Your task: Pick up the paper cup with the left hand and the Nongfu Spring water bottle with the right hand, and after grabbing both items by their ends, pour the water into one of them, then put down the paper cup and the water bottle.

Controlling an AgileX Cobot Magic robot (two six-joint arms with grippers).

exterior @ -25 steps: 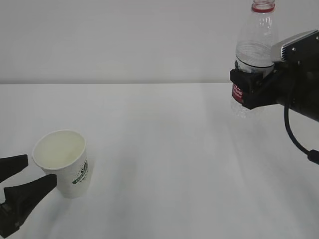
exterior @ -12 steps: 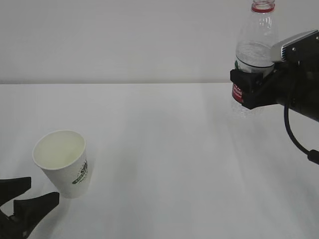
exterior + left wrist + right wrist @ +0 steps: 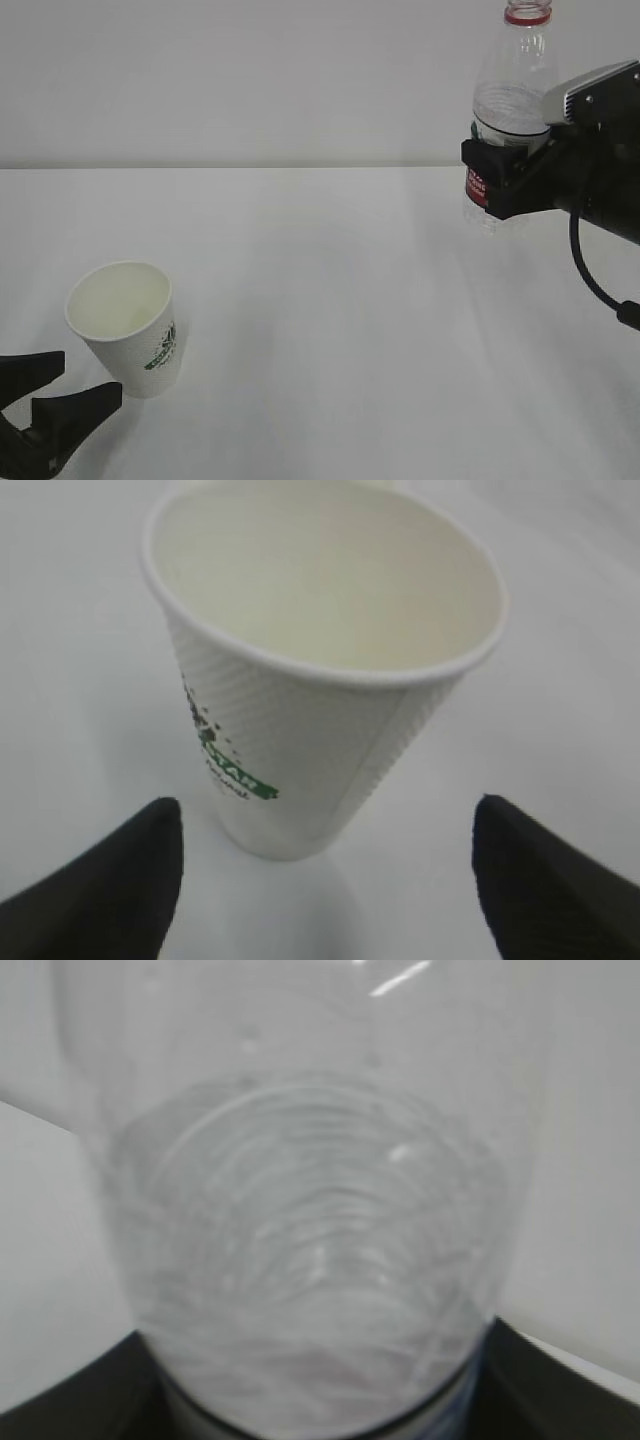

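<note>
Paper cup (image 3: 320,670) not yet picked up; Nongfu Spring water bottle (image 3: 510,120) already lifted.

Left hand (image 3: 45,410): low at the near left edge of the exterior view, jaws spread wide, holding nothing. Fingertips (image 3: 110,880) just short of the cup's base, one to each side, clear of the wall in the wrist view. Cup upright on the white table (image 3: 350,300), mouth open, green logo facing the camera. Inside pale and apparently dry, though hard to be sure.

Right hand (image 3: 505,180): closed around the bottle at the labelled middle, red-and-white label partly hidden behind the black fingers. Bottle upright, capless, red neck ring at the top, base apparently clear of the table, far right and well apart from the cup. Water (image 3: 310,1250) visible inside, level above the grip.

Judged progress: roughly a third. Done: right-hand grasp and lift. Left: advance around the cup, close, lift, bring cup and bottle together, tilt and pour, then set both down.
</note>
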